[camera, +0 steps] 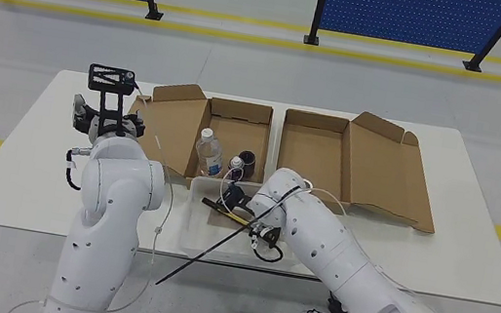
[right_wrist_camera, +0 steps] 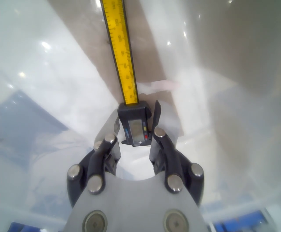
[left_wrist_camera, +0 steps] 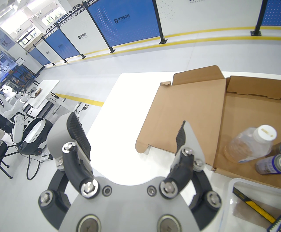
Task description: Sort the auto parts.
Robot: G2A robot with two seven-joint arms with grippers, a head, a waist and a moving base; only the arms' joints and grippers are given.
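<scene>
Hemming the caliper (right_wrist_camera: 136, 129): clear bin (camera: 193, 221) walls, bottle (camera: 209, 153) in box (camera: 253, 125) beyond.

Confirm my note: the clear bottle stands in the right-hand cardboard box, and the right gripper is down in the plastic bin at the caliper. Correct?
Not quite. The top view shows the bottle standing in the left-hand cardboard box, not the right-hand one. The rest holds: the right gripper is down in the plastic bin at the caliper.
</scene>
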